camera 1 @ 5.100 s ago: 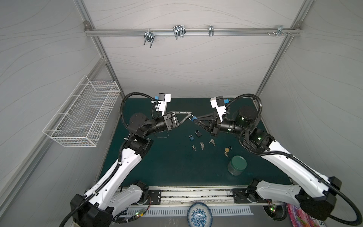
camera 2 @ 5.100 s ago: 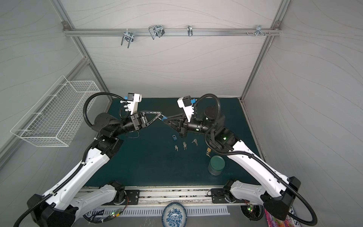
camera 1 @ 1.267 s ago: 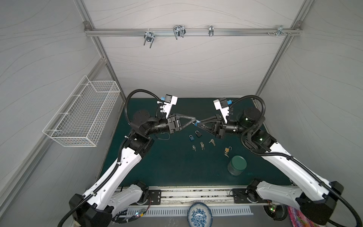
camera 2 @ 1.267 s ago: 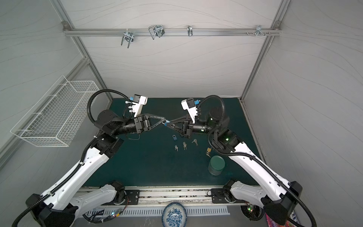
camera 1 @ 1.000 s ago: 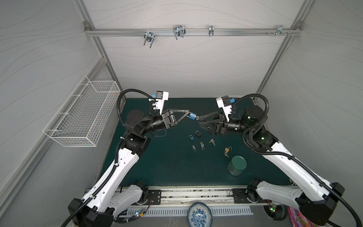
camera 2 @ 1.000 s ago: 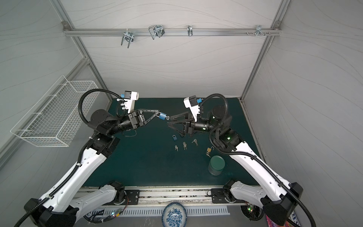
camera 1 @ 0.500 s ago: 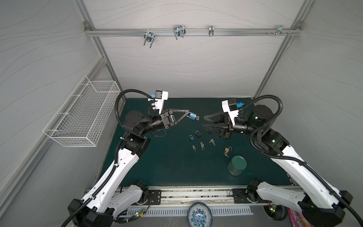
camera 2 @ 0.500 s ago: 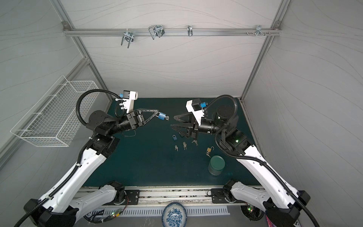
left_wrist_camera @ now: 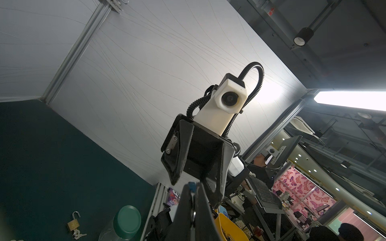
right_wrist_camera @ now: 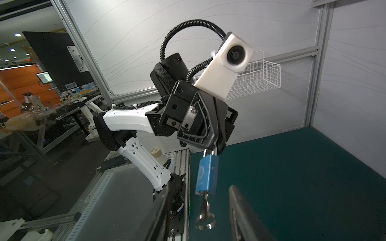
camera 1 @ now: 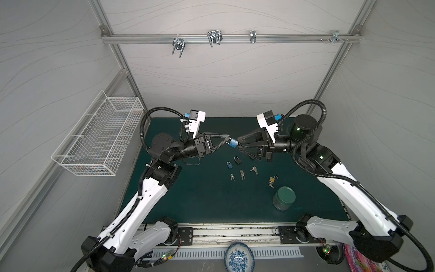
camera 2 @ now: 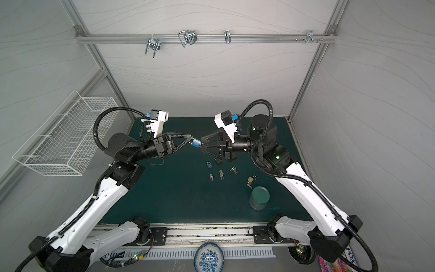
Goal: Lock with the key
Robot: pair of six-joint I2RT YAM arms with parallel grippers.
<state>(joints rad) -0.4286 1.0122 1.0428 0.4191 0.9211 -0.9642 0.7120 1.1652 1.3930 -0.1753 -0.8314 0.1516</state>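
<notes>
My left gripper (camera 1: 227, 142) (camera 2: 191, 140) is shut on the shackle of a blue padlock (camera 1: 233, 143) (camera 2: 195, 142), held in the air above the green mat. In the right wrist view the padlock (right_wrist_camera: 206, 174) hangs from that gripper. A key (right_wrist_camera: 204, 206) with a ring sticks out of its bottom end. My right gripper (camera 1: 238, 144) (right_wrist_camera: 202, 185) faces it, open, with one finger on each side of the key and not touching it. In the left wrist view only the padlock's blue edge (left_wrist_camera: 191, 186) shows between the shut fingers.
On the mat lie a small blue padlock (camera 1: 229, 164), a black padlock (camera 1: 237, 160), three key bunches (camera 1: 242, 174) and a brass padlock (camera 1: 272, 179) with its shackle open. A green-lidded jar (camera 1: 284, 197) stands front right. A wire basket (camera 1: 101, 139) hangs on the left wall.
My right gripper drew back to the right, then came left again up to the padlock, its jaws narrowing round the key. The left gripper kept hold of the padlock, almost still.
</notes>
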